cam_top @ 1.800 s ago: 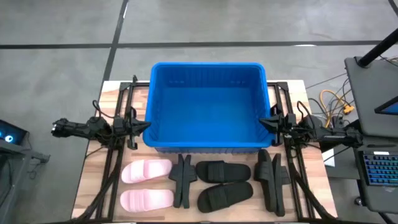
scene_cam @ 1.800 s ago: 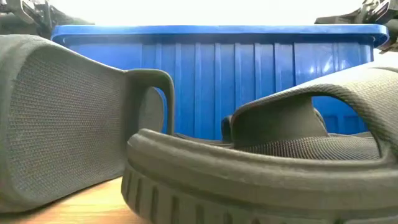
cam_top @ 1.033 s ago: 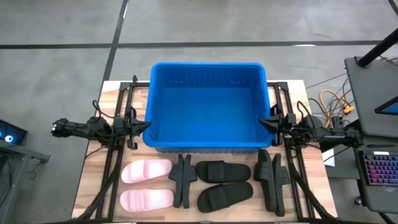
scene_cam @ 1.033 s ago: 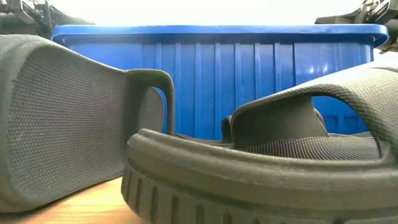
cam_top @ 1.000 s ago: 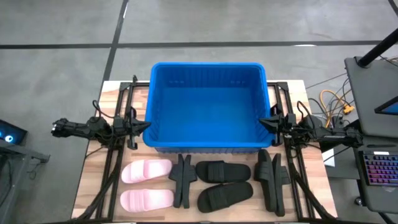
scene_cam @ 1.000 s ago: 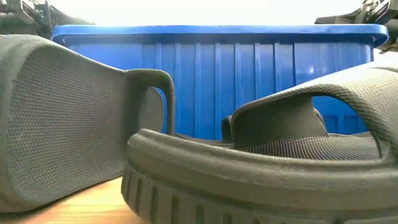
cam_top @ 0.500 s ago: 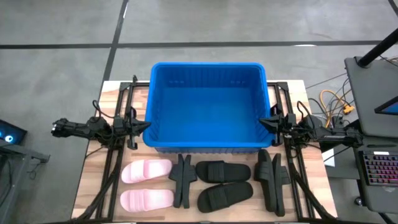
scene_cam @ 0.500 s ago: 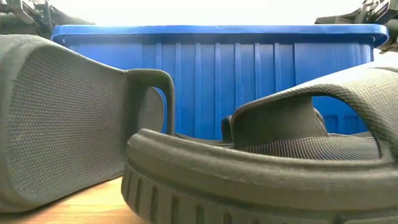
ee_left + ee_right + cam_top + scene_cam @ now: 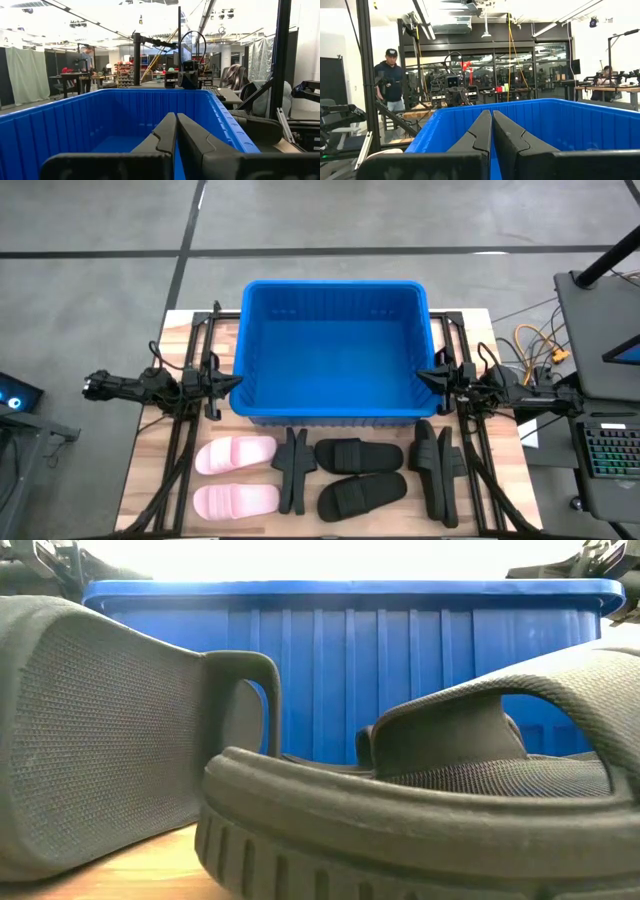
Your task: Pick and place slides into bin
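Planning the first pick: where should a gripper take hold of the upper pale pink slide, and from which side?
Grip the upper pale pink slide across its wide strap, coming straight down from above. It lies flat, sole down, strap arching clear of the footbed.

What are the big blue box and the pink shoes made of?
The bin looks like hard plastic: glossy blue, with molded ribs along its walls and a rolled rim. The pink slides look like soft foam, matte and puffy with rounded edges, though rubber is possible.
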